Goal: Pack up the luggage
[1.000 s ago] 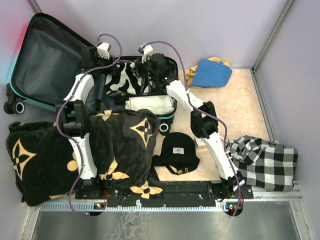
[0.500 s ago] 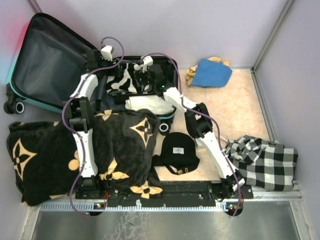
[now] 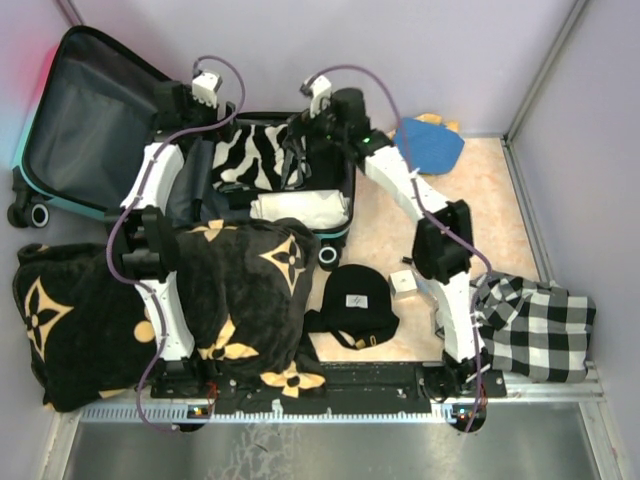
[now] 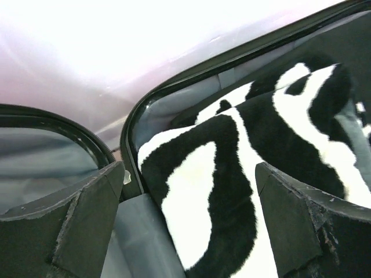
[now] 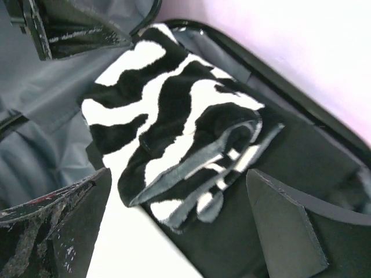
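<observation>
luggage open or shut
Open. The luggage has its lid laid back to the left, grey lining exposed, and a zebra-print blanket lies in the other half.

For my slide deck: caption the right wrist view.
Open right gripper hovers above a folded zebra-print cloth lying in the luggage.

Robot test cell (lab-like), plain lilac walls [image 3: 450,50], aluminium corner posts [image 3: 545,68], black mounting rail [image 3: 340,378] for arms.

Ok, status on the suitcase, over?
Left gripper and right gripper open, above the suitcase. Zebra blanket inside. Flowered black blanket against its near edge.
</observation>
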Controlling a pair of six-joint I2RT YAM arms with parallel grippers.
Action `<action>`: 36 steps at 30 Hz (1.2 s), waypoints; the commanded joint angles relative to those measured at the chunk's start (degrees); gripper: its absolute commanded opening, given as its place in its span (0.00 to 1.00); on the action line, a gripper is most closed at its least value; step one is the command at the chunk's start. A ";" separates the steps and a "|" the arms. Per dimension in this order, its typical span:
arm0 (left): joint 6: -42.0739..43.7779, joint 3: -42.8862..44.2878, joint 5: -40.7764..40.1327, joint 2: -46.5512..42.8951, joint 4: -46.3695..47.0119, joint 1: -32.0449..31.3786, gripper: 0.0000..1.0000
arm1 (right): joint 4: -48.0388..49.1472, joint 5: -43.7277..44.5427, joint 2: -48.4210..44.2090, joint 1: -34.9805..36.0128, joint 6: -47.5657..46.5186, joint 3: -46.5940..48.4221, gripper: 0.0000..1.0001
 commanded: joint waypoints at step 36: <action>7.64 -12.83 1.90 -11.27 5.89 -9.57 1.00 | -51.85 18.71 -50.10 -60.78 -49.91 -72.53 0.76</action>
